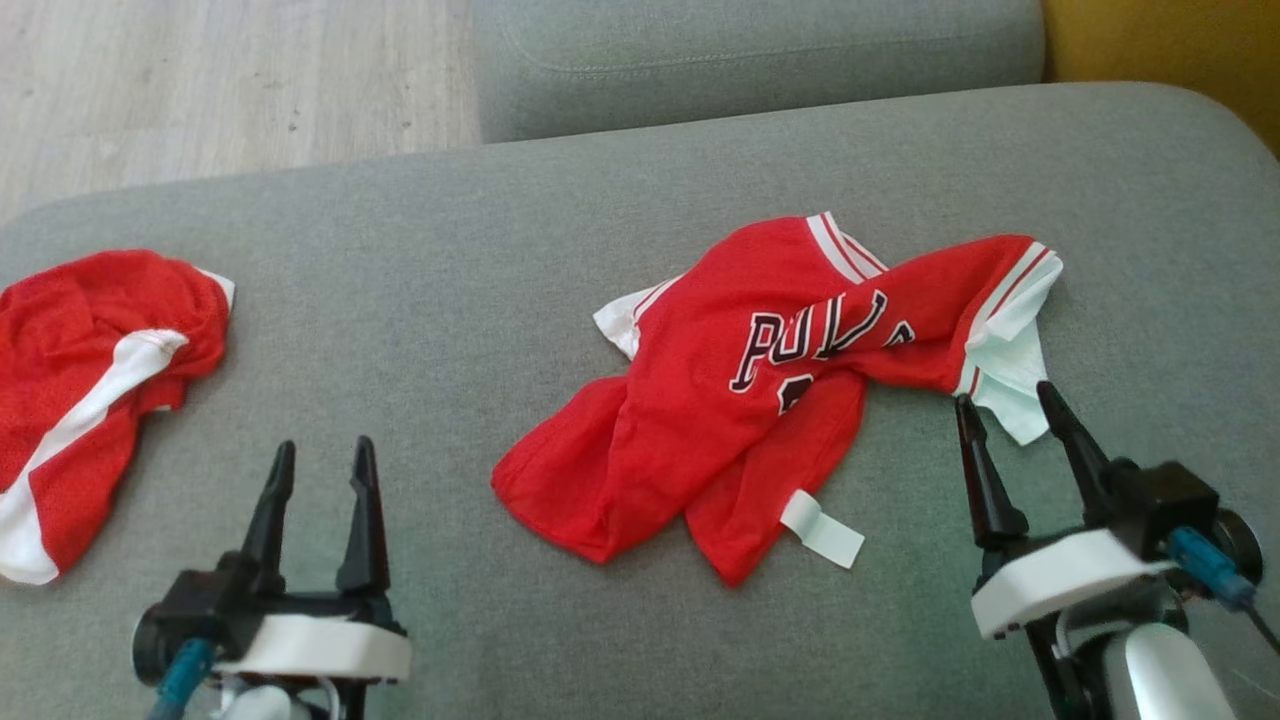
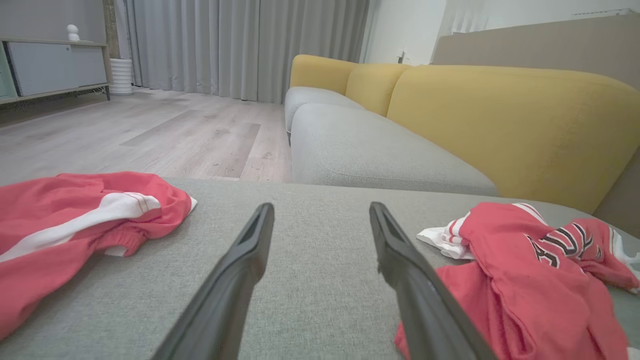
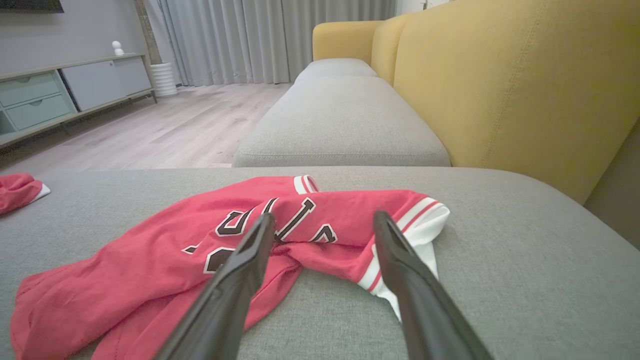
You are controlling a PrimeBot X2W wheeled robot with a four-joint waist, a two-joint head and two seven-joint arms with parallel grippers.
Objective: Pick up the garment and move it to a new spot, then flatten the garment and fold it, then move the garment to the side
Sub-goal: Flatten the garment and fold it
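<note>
Red jersey [image 1: 770, 390] crumpled near the middle of a grey sofa seat [image 1: 480, 250], white tag [image 1: 822, 528] at its near edge. Right gripper [image 1: 1003, 395] spread wide, grasping nothing, fingertips just beside the jersey's white-trimmed sleeve. Left gripper [image 1: 325, 445] likewise released, over bare cushion between the jersey and a second red garment [image 1: 90, 390] at far left. Yellow backrest [image 3: 500, 90] to the right, wood floor [image 1: 200, 80] beyond.
</note>
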